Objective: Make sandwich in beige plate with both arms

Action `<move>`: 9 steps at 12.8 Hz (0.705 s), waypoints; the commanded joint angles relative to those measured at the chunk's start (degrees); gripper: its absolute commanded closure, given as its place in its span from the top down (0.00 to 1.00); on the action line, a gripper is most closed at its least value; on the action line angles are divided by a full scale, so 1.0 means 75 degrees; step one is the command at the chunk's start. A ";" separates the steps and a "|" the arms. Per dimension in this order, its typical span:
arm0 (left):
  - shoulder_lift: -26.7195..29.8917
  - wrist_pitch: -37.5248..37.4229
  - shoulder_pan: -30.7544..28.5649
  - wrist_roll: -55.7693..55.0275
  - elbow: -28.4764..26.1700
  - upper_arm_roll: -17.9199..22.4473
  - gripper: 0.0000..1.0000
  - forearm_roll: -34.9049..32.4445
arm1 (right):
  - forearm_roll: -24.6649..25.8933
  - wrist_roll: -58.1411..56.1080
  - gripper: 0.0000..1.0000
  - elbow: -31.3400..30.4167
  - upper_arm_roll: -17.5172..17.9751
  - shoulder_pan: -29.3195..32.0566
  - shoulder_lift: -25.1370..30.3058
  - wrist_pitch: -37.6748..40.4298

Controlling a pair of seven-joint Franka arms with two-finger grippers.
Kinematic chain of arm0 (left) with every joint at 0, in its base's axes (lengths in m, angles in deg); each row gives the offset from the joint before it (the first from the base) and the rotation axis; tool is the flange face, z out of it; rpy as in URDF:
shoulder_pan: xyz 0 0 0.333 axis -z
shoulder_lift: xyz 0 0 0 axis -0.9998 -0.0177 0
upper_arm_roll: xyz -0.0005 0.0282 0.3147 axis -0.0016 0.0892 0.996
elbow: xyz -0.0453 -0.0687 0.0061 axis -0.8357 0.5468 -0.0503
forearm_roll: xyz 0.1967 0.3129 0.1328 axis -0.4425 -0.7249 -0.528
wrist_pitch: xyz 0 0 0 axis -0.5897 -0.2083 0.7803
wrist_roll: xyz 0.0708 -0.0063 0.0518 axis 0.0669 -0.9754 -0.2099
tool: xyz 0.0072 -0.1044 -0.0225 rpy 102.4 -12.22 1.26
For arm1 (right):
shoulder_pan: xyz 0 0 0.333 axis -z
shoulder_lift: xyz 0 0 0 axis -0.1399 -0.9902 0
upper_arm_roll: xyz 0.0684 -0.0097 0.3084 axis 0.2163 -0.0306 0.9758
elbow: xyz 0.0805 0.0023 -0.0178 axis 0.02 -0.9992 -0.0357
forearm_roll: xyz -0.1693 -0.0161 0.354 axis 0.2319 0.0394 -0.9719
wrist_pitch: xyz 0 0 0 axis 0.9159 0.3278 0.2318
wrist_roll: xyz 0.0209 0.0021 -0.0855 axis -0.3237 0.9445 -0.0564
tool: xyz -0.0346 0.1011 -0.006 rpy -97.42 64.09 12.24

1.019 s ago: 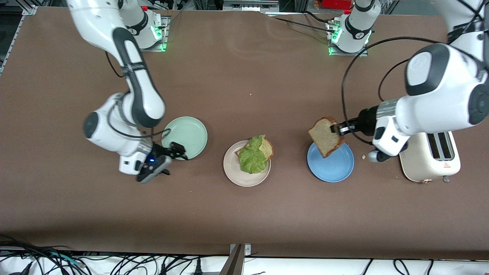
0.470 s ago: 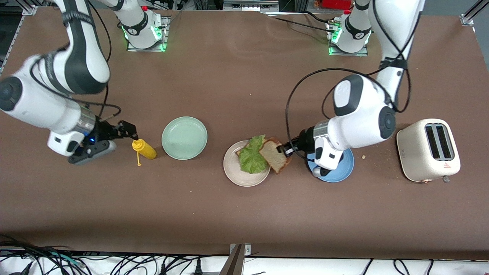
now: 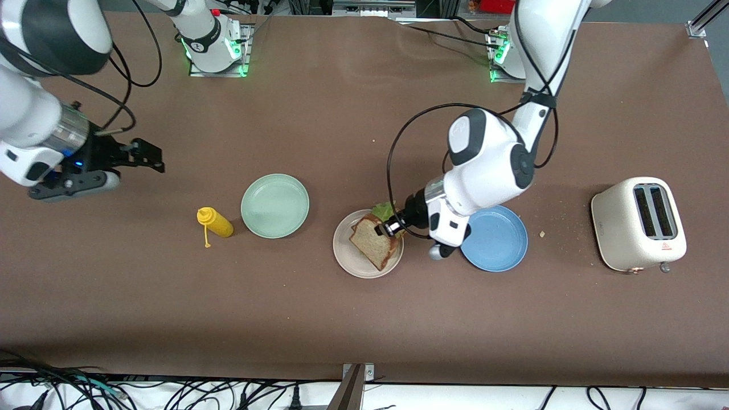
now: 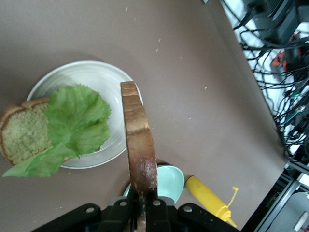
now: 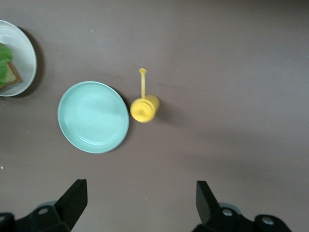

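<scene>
Left gripper (image 3: 389, 229) clamps the top bread slice (image 3: 376, 245) by one crust edge, over the beige plate (image 3: 347, 256). Slice hangs edge-on in the left wrist view, long axis running straight out from the jaws above lettuce (image 4: 72, 128) and lower slice (image 4: 21, 137). Judged light, soft, crumbly; an edge pinch suits it, and harder squeezing would likely tear it. Right gripper (image 3: 136, 154) waits spread and empty, over bare surface (image 3: 364, 319), well apart from the mustard bottle (image 3: 215, 223).
</scene>
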 commanded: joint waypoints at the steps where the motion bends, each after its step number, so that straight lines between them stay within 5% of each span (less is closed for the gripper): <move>1: 0.0080 0.0036 0.0122 0.0463 -0.0444 0.0062 0.00 0.0170 | 0.0824 0.0635 1.00 0.0572 0.1100 0.0903 0.0168 0.0750; 3: -0.0083 0.0117 0.0216 0.0664 -0.0505 0.0049 0.00 0.0170 | 0.1355 0.0895 1.00 0.0584 0.1713 0.1315 0.0344 0.0844; 9: -0.0190 0.1008 0.0368 0.0722 -0.0691 0.0038 0.00 0.0229 | 0.1368 0.0896 1.00 0.0970 0.1633 0.1364 0.0427 0.1067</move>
